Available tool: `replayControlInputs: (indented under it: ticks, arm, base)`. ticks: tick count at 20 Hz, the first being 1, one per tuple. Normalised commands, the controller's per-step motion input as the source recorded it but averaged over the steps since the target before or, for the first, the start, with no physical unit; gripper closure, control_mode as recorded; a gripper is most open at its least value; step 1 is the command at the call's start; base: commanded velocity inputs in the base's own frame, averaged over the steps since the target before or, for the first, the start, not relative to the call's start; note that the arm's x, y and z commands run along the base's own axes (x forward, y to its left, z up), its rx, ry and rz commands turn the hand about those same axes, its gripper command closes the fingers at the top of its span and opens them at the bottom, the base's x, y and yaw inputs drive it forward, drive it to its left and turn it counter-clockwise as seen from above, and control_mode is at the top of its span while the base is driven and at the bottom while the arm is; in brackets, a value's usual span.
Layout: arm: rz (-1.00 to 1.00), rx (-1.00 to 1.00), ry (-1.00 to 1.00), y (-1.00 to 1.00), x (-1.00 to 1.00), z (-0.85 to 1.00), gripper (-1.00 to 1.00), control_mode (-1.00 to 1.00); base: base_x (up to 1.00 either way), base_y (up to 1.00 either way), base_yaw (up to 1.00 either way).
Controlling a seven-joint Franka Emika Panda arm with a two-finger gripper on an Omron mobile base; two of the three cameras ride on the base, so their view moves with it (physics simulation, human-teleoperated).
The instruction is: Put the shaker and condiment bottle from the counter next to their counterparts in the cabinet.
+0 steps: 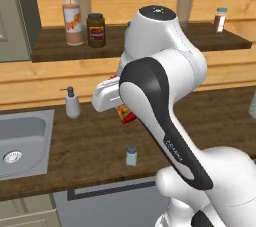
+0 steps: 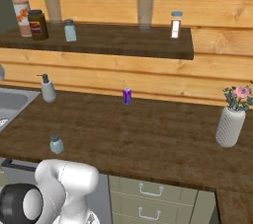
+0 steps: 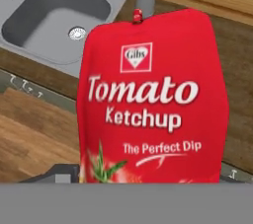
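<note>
Step in hand: the condiment bottle (image 3: 153,99), a flat red ketchup pouch, fills the hand view right in front of the camera; by the look of it this is the pick-up or carry of that bottle, with the shaker's turn not yet come.

End effector: its fingertips are hidden behind the bottle and the arm, so whether they are clamped on the bottle or merely around it cannot be told.

Condiment bottle, place: in the left base view a red and yellow sliver (image 1: 126,115) shows behind the white arm, over the middle of the counter (image 1: 90,146), toward the back wall; whether it rests on the wood or hangs above it cannot be judged.

Shaker: stands upright near the counter's front edge (image 1: 131,155), right of the sink (image 1: 22,141), untouched.

Counterparts: the tall clear bottle (image 1: 73,16) stands at the left end of the cabinet (image 1: 220,41) shelf, beside a dark jar (image 1: 96,30); the matching shaker (image 2: 70,30) stands just right of the jar.

Next move (a judgement): with a firm hold confirmed, raise the bottle clear of the shelf's front edge and set it upright beside the tall bottle, minding the jar.
</note>
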Motion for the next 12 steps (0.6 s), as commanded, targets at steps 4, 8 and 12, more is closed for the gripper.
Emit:
replayControlInputs:
  ticks: [4, 8, 12]
  arm:
    - [0.0, -0.02, 0.0, 0.0, 0.0, 0.02, 1.0, -1.0]
    - [0.03, 0.05, -0.06, 0.0, 0.0, 0.02, 1.0, -1.0]
    - [0.11, 0.14, -0.19, 0.0, 0.0, 0.25, 1.0, -1.0]
  base:
    - [0.0, 0.0, 0.0]
    - [0.0, 0.0, 0.0]
    - [0.0, 0.0, 0.0]
